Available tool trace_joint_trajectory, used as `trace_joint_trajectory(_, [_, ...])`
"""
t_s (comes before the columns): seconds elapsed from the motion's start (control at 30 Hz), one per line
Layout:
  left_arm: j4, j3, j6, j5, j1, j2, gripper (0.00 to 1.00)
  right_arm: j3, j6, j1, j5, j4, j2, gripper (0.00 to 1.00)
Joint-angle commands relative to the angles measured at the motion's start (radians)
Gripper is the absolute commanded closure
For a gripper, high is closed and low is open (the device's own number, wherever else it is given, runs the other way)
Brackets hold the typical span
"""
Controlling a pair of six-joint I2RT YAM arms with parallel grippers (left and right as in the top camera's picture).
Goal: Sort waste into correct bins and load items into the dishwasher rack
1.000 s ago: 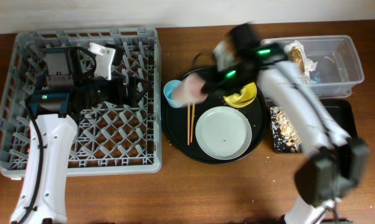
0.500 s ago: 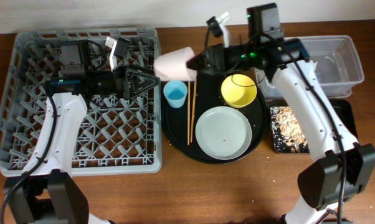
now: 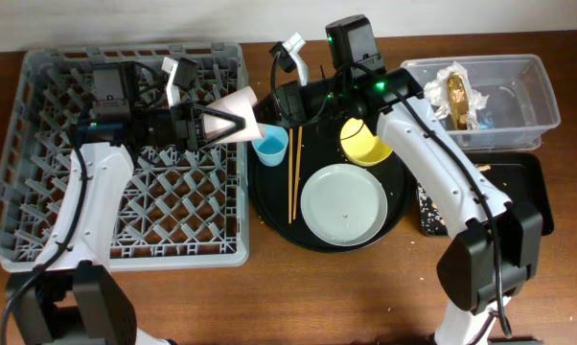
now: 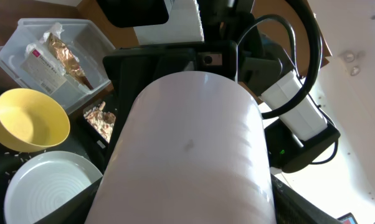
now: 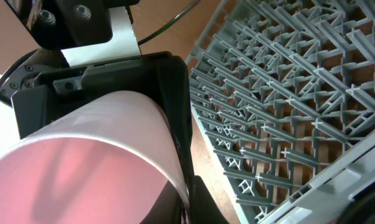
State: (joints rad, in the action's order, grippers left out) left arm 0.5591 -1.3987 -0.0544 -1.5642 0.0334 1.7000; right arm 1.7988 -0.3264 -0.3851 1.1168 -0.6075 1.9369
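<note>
Above the right rim of the dishwasher rack (image 3: 39,192), the pale pink cup (image 3: 242,110) lies sideways, the right gripper (image 3: 272,107) clamped on it, the left gripper (image 3: 226,126) gripping it too; premature release risks dropping it onto the light blue cup (image 3: 270,146).

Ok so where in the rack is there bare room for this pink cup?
The dishwasher rack's front right quarter, between the left arm and the right wall, is bare pegs; so is its left strip. The back right corner, near the pale pink cup, is bare too.
</note>
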Motion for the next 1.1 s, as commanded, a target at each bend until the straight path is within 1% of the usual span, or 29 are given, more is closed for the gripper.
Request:
trace_joint_trajectory(0.0, [-0.006,-0.008,-0.002,-0.01,0.001,0.002,0.38,0.0,-0.008,-0.001,-0.047,-0.005,0.002,0.62])
trace_joint_trajectory(0.03, [-0.016,-0.008,-0.002,-0.01,0.003,0.002,0.38,0.0,-0.008,-0.001,-0.056,-0.011,0.002,0.45])
trace_joint_trajectory(0.07, [-0.038,-0.009,-0.002,-0.01,0.01,0.002,0.38,0.0,-0.007,0.002,-0.056,-0.017,0.002,0.32])
trace_joint_trajectory(0.1, [-0.065,-0.009,-0.002,-0.01,0.023,0.002,0.41,0.0,-0.005,0.013,-0.058,-0.026,0.002,0.26])
trace_joint_trajectory(0.17, [-0.121,-0.009,-0.004,0.001,0.063,0.002,0.44,0.0,-0.003,0.044,-0.089,-0.064,0.002,0.2])
trace_joint_trajectory(0.23, [-0.147,-0.011,-0.032,0.09,0.117,0.002,0.44,0.0,0.0,0.093,-0.15,-0.132,0.002,0.16])
trace_joint_trajectory(0.33, [-0.147,-0.011,-0.09,0.277,0.176,-0.001,0.44,0.0,0.024,0.157,-0.271,-0.252,0.002,0.13])
trace_joint_trajectory(0.4, [-0.14,-0.013,-0.095,0.386,0.185,-0.014,0.44,0.0,0.034,0.187,-0.359,-0.319,0.002,0.12])
trace_joint_trajectory(0.43, [-0.111,-0.022,-0.095,0.467,0.184,-0.026,0.44,0.0,0.034,0.198,-0.395,-0.342,0.002,0.12])
trace_joint_trajectory(0.5, [0.03,-0.079,-0.078,0.689,0.162,-0.055,0.43,0.0,0.034,0.213,-0.485,-0.392,0.002,0.11])
trace_joint_trajectory(0.53, [0.111,-0.113,-0.046,0.79,0.142,-0.064,0.43,0.0,0.034,0.216,-0.52,-0.408,0.002,0.11])
trace_joint_trajectory(0.57, [0.208,-0.155,-0.012,0.908,0.115,-0.071,0.43,0.0,0.034,0.216,-0.551,-0.42,0.002,0.07])
trace_joint_trajectory(0.6, [0.345,-0.213,0.019,1.08,0.069,-0.074,0.44,0.0,0.034,0.216,-0.583,-0.433,0.002,0.04])
trace_joint_trajectory(0.67, [0.496,-0.267,0.048,1.264,-0.003,-0.074,0.44,0.0,0.034,0.216,-0.637,-0.455,0.002,0.01])
trace_joint_trajectory(0.73, [0.637,-0.285,0.048,1.416,-0.096,-0.074,0.43,0.0,0.034,0.216,-0.682,-0.488,0.002,0.01])
trace_joint_trajectory(0.87, [0.787,-0.285,0.047,1.49,-0.185,-0.06,0.44,0.0,0.034,0.216,-0.711,-0.512,0.002,0.02])
trace_joint_trajectory(0.93, [0.848,-0.285,0.043,1.51,-0.207,-0.043,0.43,0.0,0.034,0.216,-0.71,-0.512,0.002,0.02])
trace_joint_trajectory(1.07, [0.893,-0.283,0.04,1.508,-0.217,0.006,0.44,0.0,0.034,0.216,-0.71,-0.512,0.002,0.01])
